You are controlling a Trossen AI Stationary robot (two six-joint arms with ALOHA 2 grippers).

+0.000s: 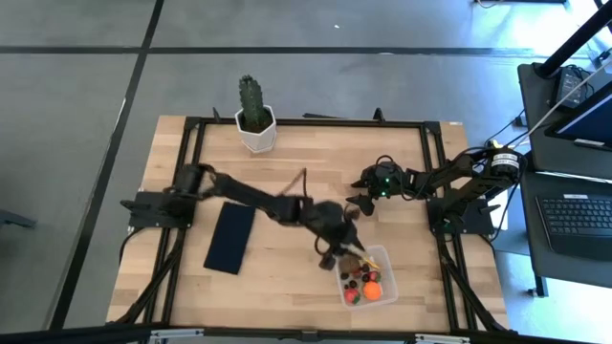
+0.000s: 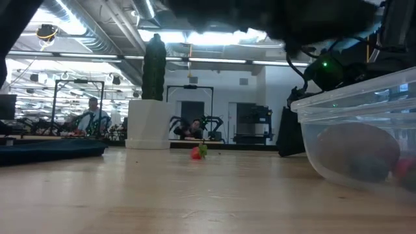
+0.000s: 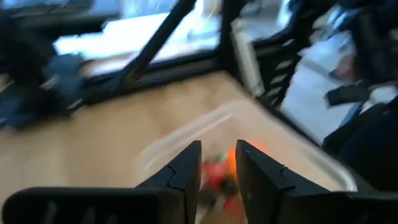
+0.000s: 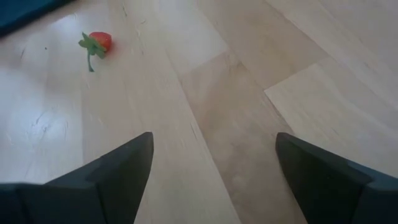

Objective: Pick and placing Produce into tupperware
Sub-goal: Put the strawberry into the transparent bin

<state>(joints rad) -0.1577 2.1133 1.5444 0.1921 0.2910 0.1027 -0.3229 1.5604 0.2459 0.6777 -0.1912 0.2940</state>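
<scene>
Clear shallow plastic tupperware (image 1: 375,283), near the wooden table's (image 1: 287,277) front right corner: holds orange and red toy produce (image 1: 368,284). Left gripper (image 1: 350,250): over its rim, fingers nearly closed, grasp unclear. Right gripper (image 4: 211,165): wide open, empty, mid-table. Small red strawberry (image 4: 98,42): loose, mid-table.

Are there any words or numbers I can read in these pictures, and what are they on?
None can be read: nothing is printed on the clear tub, the white plant pot or the dark blue mat.
Laptop screen at the table's side: too small to read.
</scene>
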